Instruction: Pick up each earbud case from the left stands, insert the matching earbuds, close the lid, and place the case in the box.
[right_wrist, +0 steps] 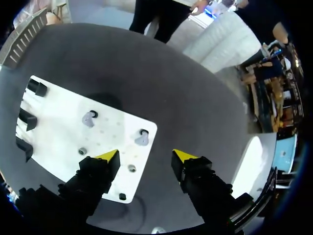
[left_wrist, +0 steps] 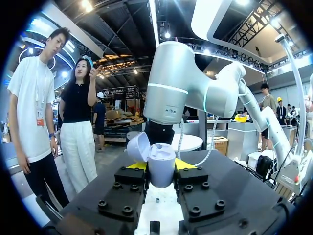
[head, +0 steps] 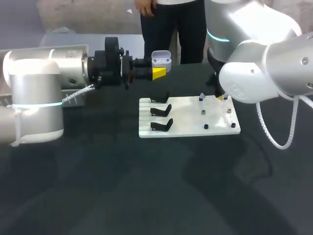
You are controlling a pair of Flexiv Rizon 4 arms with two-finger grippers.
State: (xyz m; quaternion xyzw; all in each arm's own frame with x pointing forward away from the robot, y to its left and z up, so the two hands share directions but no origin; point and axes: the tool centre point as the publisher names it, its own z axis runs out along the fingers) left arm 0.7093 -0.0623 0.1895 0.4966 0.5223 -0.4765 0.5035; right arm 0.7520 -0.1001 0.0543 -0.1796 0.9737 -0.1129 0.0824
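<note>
Left claw (left_wrist: 161, 165) clenched around open earbud case (left_wrist: 161, 157), right claw (right_wrist: 145, 155) released over board (right_wrist: 54, 117)

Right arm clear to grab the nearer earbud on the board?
Likely yes: right claw is open with that earbud just ahead, nothing between; left claw holds the case away from the board.

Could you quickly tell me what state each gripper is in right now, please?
Left gripper: closed on the earbud case, whose lid is open.
Right gripper: open, holding nothing.
</note>
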